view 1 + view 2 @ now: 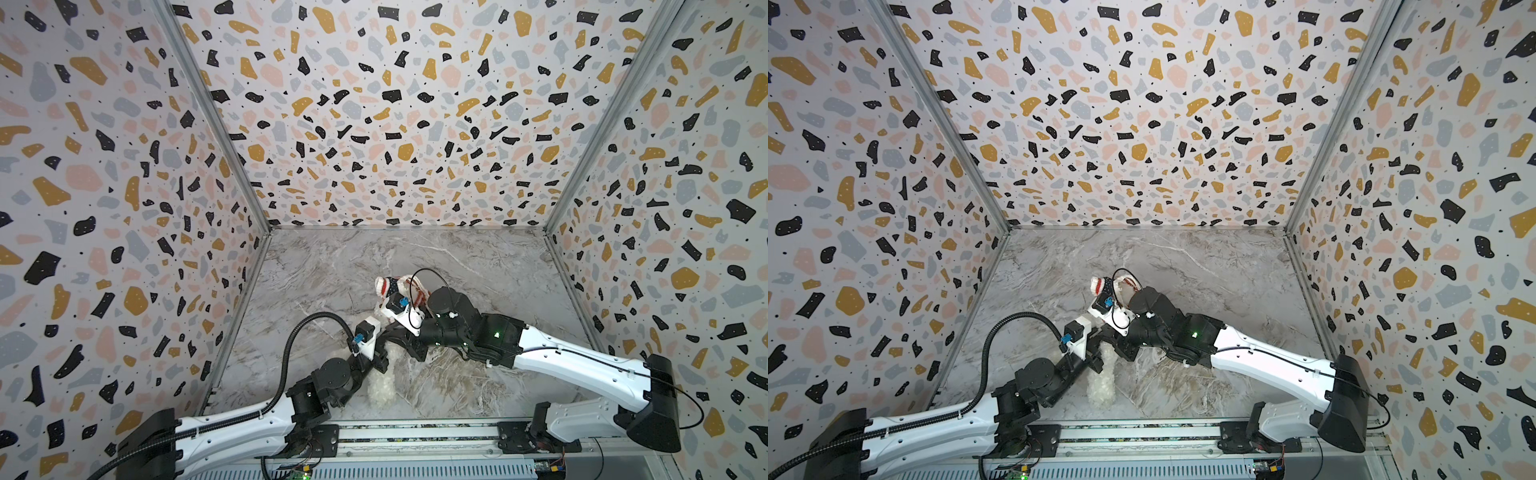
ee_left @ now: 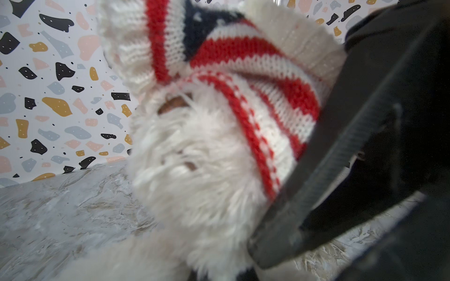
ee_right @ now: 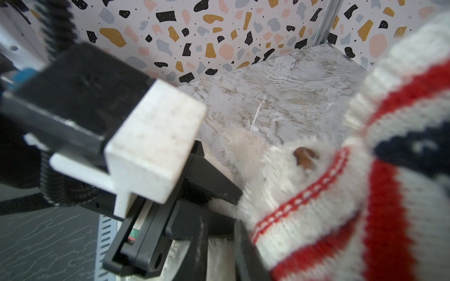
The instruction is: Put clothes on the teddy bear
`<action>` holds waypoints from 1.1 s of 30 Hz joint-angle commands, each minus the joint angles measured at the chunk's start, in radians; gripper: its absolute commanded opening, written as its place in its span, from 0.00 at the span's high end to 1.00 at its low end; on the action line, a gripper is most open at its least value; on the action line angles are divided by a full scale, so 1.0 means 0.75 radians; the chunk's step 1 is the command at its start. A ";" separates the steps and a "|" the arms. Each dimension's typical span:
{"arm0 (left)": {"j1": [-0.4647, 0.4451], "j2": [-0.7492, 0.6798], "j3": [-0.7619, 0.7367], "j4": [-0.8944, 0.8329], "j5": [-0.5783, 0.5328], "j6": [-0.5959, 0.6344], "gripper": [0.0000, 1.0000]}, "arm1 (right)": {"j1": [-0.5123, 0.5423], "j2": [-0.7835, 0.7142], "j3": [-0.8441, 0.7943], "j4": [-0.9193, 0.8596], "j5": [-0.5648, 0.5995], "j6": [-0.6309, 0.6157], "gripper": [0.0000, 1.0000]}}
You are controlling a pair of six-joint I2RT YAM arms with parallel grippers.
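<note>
The teddy bear [image 1: 382, 386] is held up above the marble floor with its legs toward the front rail. Its face [image 2: 194, 158] shows in the left wrist view. A red, white and navy knit sweater [image 1: 388, 286] sits bunched over the top of its head, with the hem [image 3: 304, 204] just above the eye. My left gripper [image 1: 380, 361] is shut on the bear's fur at the body [image 3: 219, 206]. My right gripper [image 3: 221, 240] stands beside the sweater hem. Its fingers [image 2: 341, 150] are slightly apart, with white fur showing between them. In both top views the two grippers meet over the bear's middle.
Terrazzo-patterned walls [image 1: 124, 208] close in the marble floor [image 1: 478, 266] on three sides. A metal rail [image 1: 415, 432] runs along the front edge. The right wrist's black cable [image 1: 419, 291] loops over the sweater. The left arm's corrugated hose [image 1: 299, 332] arches at the left.
</note>
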 commanded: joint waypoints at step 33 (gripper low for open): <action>-0.008 -0.051 -0.003 0.033 -0.059 0.121 1.00 | -0.544 0.028 0.587 -0.495 -0.129 0.093 0.71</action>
